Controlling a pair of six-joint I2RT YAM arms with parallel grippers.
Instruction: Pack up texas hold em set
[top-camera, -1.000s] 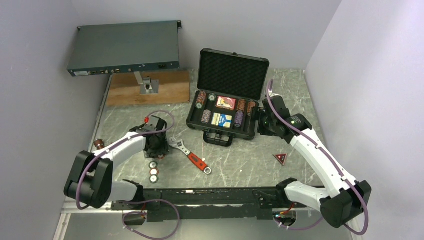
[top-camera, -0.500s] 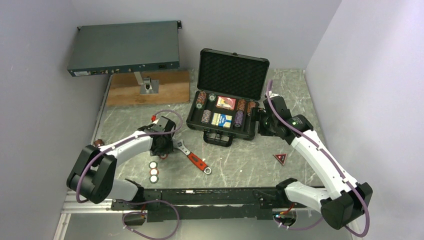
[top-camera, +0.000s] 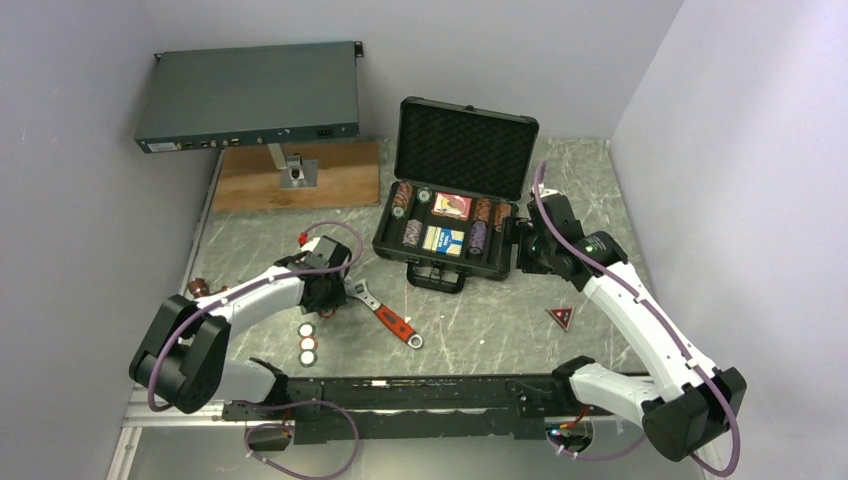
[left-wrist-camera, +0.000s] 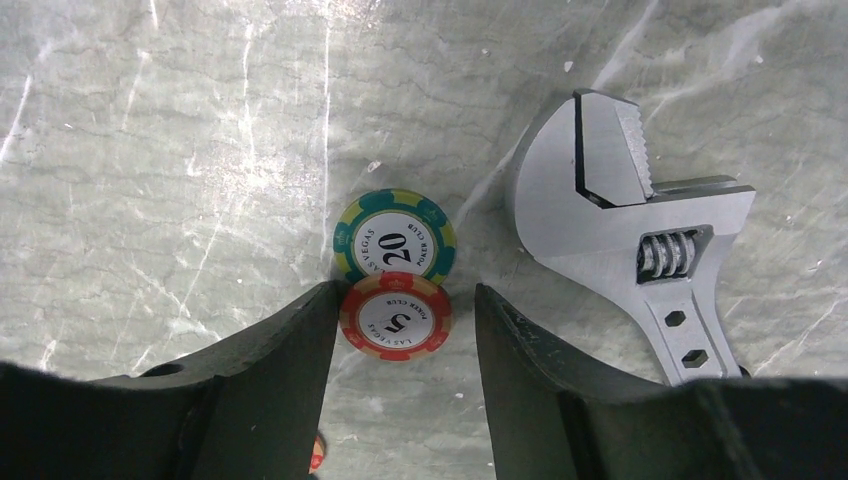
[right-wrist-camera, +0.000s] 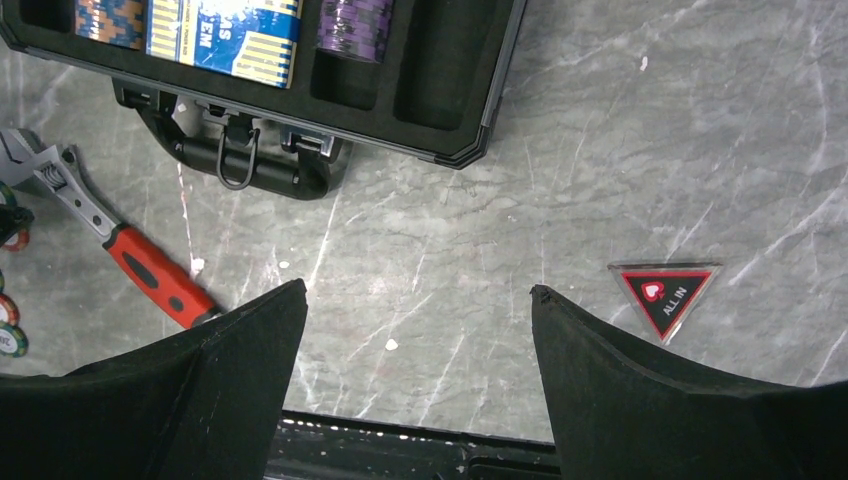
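The black case (top-camera: 455, 190) lies open at mid-table, with striped chips, a red deck (top-camera: 452, 206) and a blue deck (top-camera: 445, 240) in its foam. My left gripper (top-camera: 325, 293) is low over the table. In the left wrist view it (left-wrist-camera: 407, 290) is open around a red "5" chip (left-wrist-camera: 395, 317): the left finger touches the chip and the right finger stands clear. A green "20" chip (left-wrist-camera: 394, 237) touches the red one on its far side. My right gripper (top-camera: 520, 246) is open and empty beside the case's right end. The red triangle (top-camera: 560, 317) lies on the table, also in the right wrist view (right-wrist-camera: 665, 293).
A red-handled wrench (top-camera: 385, 312) lies just right of my left gripper, its steel head (left-wrist-camera: 620, 190) close to the chips. Three loose chips (top-camera: 308, 343) lie in a column nearer the arm bases, and a copper fitting lies at the table's left edge (top-camera: 198, 288). A grey rack box (top-camera: 250, 95) stands over a wooden board (top-camera: 300, 175) at the back left.
My left gripper has moved right, away from the column of three chips and towards the wrench head. The right arm has barely moved.
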